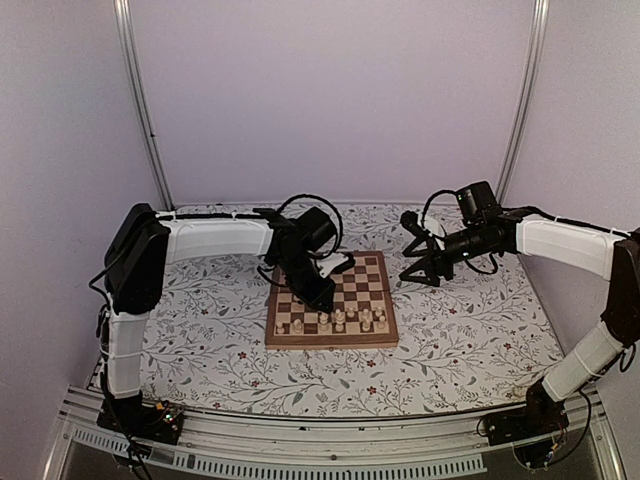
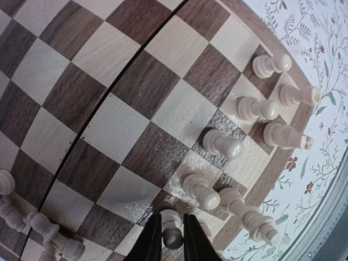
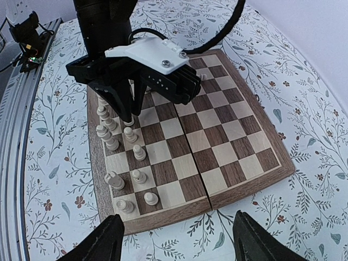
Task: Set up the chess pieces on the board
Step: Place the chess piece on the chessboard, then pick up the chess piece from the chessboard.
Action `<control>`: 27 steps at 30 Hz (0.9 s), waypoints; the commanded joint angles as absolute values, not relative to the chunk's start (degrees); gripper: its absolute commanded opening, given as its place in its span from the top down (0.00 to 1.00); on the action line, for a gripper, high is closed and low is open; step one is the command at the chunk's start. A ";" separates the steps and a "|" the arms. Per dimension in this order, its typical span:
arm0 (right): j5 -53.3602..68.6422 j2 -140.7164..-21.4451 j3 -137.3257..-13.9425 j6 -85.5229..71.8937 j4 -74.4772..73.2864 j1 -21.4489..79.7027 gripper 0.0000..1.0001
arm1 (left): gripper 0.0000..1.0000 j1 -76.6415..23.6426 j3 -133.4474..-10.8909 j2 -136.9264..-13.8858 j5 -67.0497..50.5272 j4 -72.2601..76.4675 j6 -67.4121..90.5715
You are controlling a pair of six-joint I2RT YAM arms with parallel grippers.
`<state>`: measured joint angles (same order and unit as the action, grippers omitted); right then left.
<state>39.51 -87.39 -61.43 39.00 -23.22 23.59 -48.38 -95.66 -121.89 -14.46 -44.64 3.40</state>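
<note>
The wooden chessboard (image 1: 368, 272) lies mid-table on the floral cover. Several pale chess pieces (image 1: 340, 319) stand in its two near rows. My left gripper (image 1: 322, 296) is low over the board's near left part. In the left wrist view its fingers (image 2: 147, 242) are slightly open around a pale pawn (image 2: 172, 231) standing on or just above a square, with other pieces (image 2: 222, 144) beside it. My right gripper (image 1: 414, 272) hangs open and empty right of the board. Its view shows the board (image 3: 228, 141), the pieces (image 3: 139, 152) and the left gripper (image 3: 128, 111).
The floral table cover (image 1: 460, 340) surrounds the board. Metal frame posts (image 1: 140, 100) and pale walls stand behind. A rail (image 1: 300, 455) runs along the near edge. A few more pieces (image 2: 16, 217) stand at the left wrist view's lower left.
</note>
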 commanded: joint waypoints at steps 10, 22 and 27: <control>39.96 -87.76 -61.72 39.46 -24.35 23.43 0.28 | 0.66 -49.06 -98.43 -119.23 -12.14 -46.20 3.61; 39.81 -87.69 -61.73 39.46 -24.40 23.47 0.28 | 0.62 -42.26 -98.78 -115.68 -4.02 -45.59 7.83; 39.73 -87.72 -61.78 39.50 -24.35 23.52 0.28 | 0.57 -40.63 -99.17 -117.97 -3.64 -44.48 7.93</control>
